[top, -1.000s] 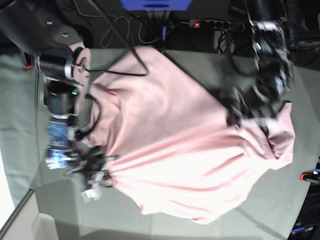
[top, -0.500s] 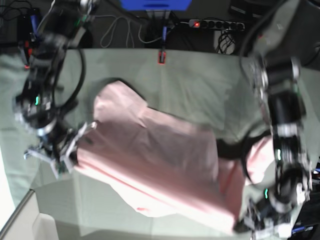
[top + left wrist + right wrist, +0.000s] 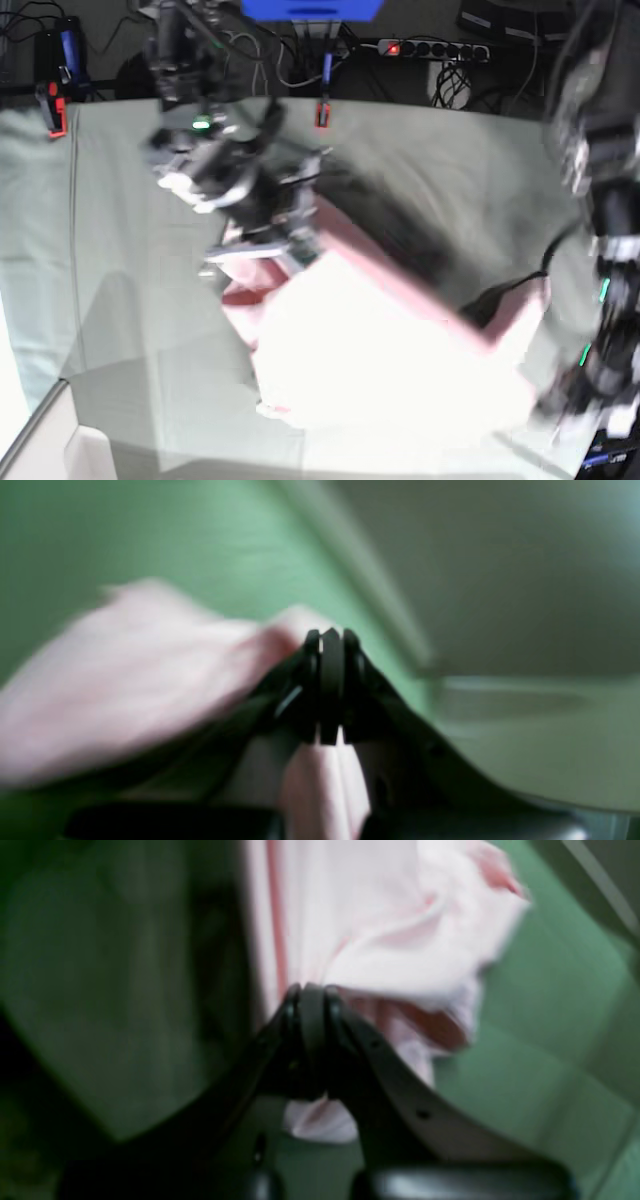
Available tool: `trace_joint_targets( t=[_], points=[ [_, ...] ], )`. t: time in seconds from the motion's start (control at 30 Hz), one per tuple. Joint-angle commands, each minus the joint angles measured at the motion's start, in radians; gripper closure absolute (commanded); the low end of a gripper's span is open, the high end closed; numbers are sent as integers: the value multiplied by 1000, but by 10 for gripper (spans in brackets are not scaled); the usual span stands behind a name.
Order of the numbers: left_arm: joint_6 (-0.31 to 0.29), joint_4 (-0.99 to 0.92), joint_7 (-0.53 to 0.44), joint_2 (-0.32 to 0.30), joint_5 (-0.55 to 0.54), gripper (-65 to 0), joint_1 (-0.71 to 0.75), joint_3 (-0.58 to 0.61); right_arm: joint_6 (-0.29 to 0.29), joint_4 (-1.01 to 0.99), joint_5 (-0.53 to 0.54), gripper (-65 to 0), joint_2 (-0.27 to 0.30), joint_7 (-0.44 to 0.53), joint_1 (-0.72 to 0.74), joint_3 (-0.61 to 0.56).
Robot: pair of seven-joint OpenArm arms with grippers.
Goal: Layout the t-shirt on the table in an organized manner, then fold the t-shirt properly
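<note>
over the middle of the table [image 3: 110,200] the right gripper [image 3: 307,990] has swung inward from the edge – both it and the left gripper [image 3: 330,635] stay pinched on the t-shirt [image 3: 390,370], now stretched out between them – so layout remains unfinished

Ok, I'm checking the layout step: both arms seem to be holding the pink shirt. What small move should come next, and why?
Probably lower the t-shirt flat onto the table. The left gripper and right gripper are each shut on a pinch of fabric, yet the shirt between them is stretched out above the table, not laid down.
</note>
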Motion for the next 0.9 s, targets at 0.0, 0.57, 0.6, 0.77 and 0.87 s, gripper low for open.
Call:
trace_joint_targets(
  t=[0.0,0.57,0.6,0.77,0.87],
  points=[
    [-2,42,-17,-33,-25,-2,4,-36,-4,8,13,0,-7,3,21,-38],
    [-4,85,221,-23,-25,-6,308,-632,-4,-47,10,-352,-7,-64,185,41],
    [-4,85,250,-8,-25,-6,310,-664,-4,-57,10,-361,-7,-66,213,77],
    [-4,85,345,20,-25,-7,310,-750,-4,-247,10,-371,-7,-64,380,184],
    [1,85,379,53,-25,-55,311,-796,-4,-414,8,-371,-7,-58,458,252]
  ],
)
